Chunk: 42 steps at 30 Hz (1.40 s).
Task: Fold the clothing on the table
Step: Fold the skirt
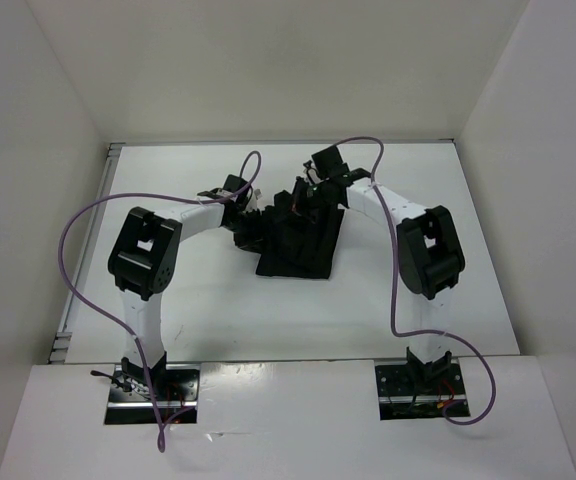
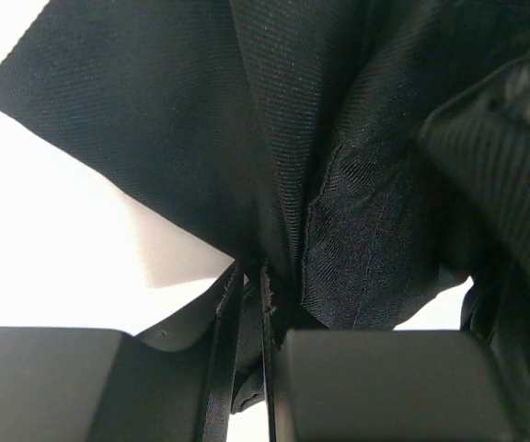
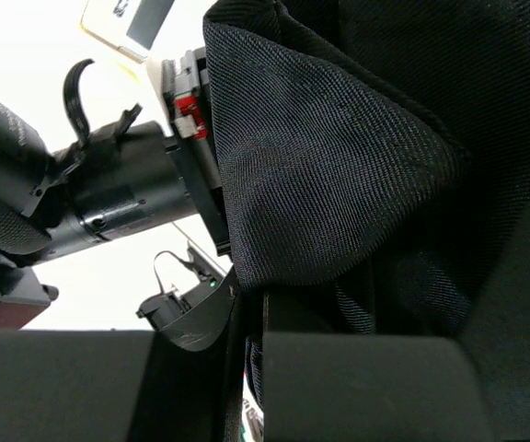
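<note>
Pinching the clothing (image 1: 298,245): left gripper at its left edge and right gripper (image 3: 247,299), both closed tight on fabric. Tan label (image 3: 122,23) beside clothing: unreadable.

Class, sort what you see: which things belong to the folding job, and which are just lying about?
Belongs: clothing, table, left gripper, right gripper (both pinching the clothing).
Lying about: purple cables, metal base plates, white walls.

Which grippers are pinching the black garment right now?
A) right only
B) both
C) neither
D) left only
B: each wrist view shows the clothing pulled down into the narrow slit between shut fingers, left gripper and right gripper alike.
</note>
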Tool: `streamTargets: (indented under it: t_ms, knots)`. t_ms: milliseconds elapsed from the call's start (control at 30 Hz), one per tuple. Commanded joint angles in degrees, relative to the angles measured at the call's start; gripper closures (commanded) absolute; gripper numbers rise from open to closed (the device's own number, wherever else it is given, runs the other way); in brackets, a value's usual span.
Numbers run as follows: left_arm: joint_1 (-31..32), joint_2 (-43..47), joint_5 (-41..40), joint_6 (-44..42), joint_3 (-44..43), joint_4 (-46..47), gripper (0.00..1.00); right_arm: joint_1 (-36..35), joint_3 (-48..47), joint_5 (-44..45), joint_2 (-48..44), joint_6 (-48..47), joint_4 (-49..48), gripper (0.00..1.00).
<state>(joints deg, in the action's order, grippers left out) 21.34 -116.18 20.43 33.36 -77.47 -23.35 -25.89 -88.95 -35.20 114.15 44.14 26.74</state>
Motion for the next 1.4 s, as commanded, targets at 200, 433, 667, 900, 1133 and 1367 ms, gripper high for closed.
streamTargets:
  t_ms: [200, 433, 667, 900, 1133, 1367]
  knots:
    - [-0.95, -0.10, -0.91, 0.03, -1.01, -1.17, 0.80, -2.41, 0.61, -9.52, 0.02, 4.10, -9.05, 0.45]
    - [-5.87, 12.98, -11.96, -1.36, -5.66, -9.84, 0.71, -0.13, -1.76, -7.52, -11.65, 3.07, -6.98, 0.28]
    - [-5.09, 22.56, 1.47, -6.29, -10.68, -13.66, 0.78, 6.02, 7.53, -3.21, -19.39, -1.34, -3.01, 0.54]
    - [-3.24, 19.07, 22.11, -3.30, 3.28, -0.99, 0.81, 9.98, 13.45, -4.78, -19.93, -3.00, -4.07, 0.56]
    - [-3.24, 14.33, 17.20, -3.92, 13.92, 2.25, 0.81, 15.42, 17.39, -6.45, -22.47, -3.53, -3.36, 0.56]
    - [-3.24, 5.01, 15.18, -3.92, 13.50, 4.55, 0.81, 19.56, 20.57, -9.17, -25.30, -4.23, -4.59, 0.52]
